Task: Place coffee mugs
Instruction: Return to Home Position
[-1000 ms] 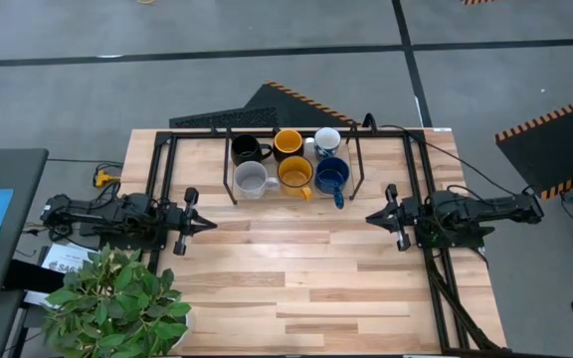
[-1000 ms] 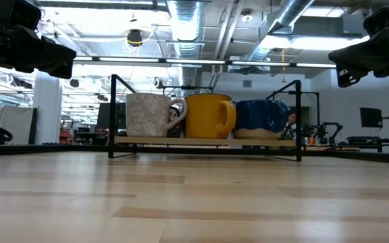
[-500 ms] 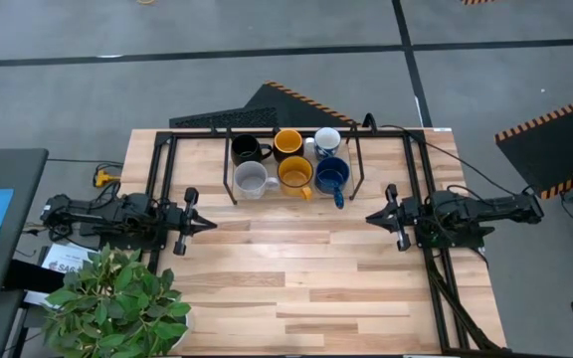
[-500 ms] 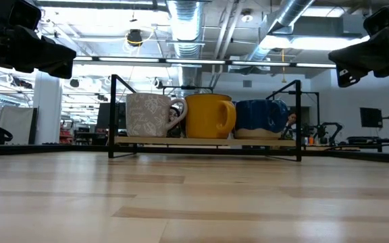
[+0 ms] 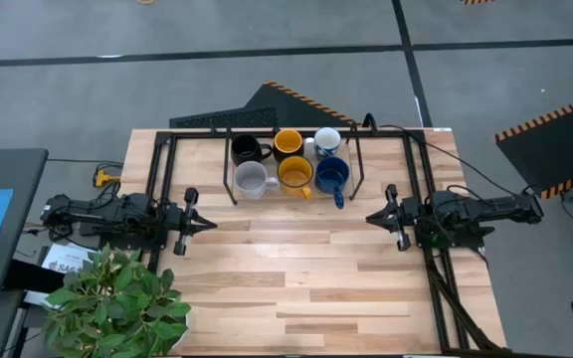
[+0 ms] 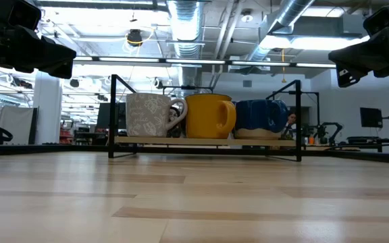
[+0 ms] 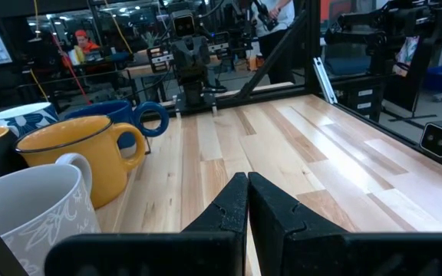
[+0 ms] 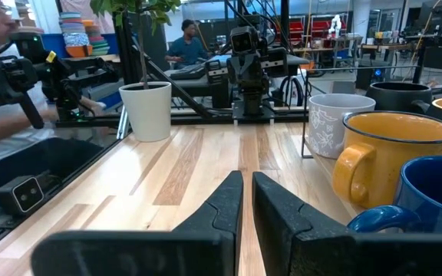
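At the table's [image 5: 306, 288] left side, the left gripper [image 5: 211, 225] hung over the wood and pointed toward the middle. Its two fingers [image 7: 225, 211] were pressed together with nothing between them. A leafy potted plant [image 5: 117, 298] stood just beside that arm, at the lower-left corner of the high view.

Farther right, against the table's far edge, a black wire rack [image 6: 113, 115] held all six mugs upright in two rows of three. The back row ran from the black mug [image 5: 247, 149] through the back yellow mug [image 5: 287, 142] to the white mug [image 5: 327, 140]. The front row ran from the grey mug [image 5: 251, 179] through the front yellow mug [image 5: 295, 175] to the blue mug [image 5: 331, 176] — its handle stuck out toward the open table.

From table height the front three stood close together on the rack's low shelf, hiding most of the row behind. Whether the neighbours touched could not be told.

On the right side, the right gripper [image 5: 369, 217] faced inward across the bare wood — level with its partner and well apart from the rack. Its fingers [image 8: 225, 207] were slightly apart and empty.
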